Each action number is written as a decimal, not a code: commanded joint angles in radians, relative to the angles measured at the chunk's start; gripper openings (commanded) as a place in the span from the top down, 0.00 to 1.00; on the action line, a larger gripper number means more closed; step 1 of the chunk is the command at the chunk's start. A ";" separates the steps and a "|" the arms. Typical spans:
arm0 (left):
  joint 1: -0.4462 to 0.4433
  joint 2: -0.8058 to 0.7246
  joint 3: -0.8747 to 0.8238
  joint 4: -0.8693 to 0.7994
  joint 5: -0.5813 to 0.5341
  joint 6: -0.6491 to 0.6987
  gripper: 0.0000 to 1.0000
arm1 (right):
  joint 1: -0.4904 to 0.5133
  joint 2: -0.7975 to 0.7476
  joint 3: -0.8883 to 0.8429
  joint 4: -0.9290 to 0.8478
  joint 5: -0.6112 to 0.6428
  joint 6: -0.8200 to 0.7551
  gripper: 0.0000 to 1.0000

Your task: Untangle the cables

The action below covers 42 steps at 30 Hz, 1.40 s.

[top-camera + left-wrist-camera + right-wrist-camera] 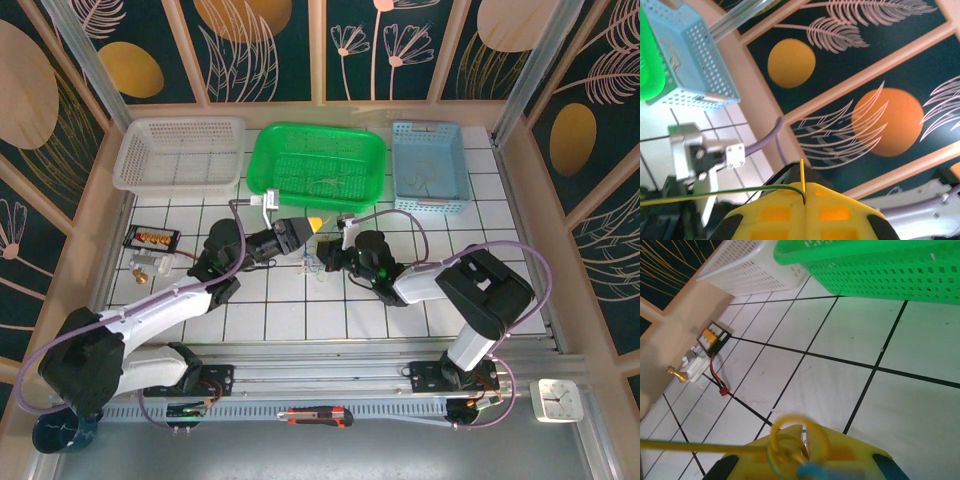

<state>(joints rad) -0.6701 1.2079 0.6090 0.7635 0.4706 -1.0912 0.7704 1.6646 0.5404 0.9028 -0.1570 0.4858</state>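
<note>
The cables [314,262] are a small tangle of thin wires on the white tiles at mid-table, between my two grippers. My left gripper [312,226] is high above the tangle. In the left wrist view its yellow fingers [840,215] are pressed together, the left gripper [804,196] shut on a thin yellow-green cable [802,172] that trails off to the left. My right gripper [326,257] meets the tangle from the right. In the right wrist view the right gripper [807,442] is shut, with yellow cable loops [800,432] and a blue strand [812,471] bunched at its tips.
Along the back stand a white basket [180,152], a green basket [318,165] and a blue basket [430,165]. A connector block [150,238], a brass fitting [143,266] and a dark red-tipped lead [717,382] lie at the left wall. A box cutter [315,415] lies on the front rail.
</note>
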 commanded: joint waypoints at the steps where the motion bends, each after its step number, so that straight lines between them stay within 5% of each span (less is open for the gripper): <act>1: 0.006 -0.049 0.080 0.064 -0.004 -0.054 1.00 | 0.007 0.043 -0.038 0.011 0.020 0.044 0.90; 20: 0.013 -0.116 0.170 0.042 -0.042 -0.086 1.00 | 0.031 0.079 -0.063 0.037 0.004 0.093 0.77; 29: 0.024 -0.130 0.105 0.042 -0.114 -0.073 1.00 | 0.032 -0.107 -0.023 -0.192 0.032 0.050 0.52; 42: 0.044 -0.128 0.048 0.079 -0.153 -0.071 1.00 | 0.017 -0.374 0.047 -0.484 -0.007 -0.039 0.47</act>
<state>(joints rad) -0.6334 1.0943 0.6605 0.7898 0.3309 -1.1637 0.7925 1.3491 0.5613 0.4934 -0.1371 0.4839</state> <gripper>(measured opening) 0.053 0.533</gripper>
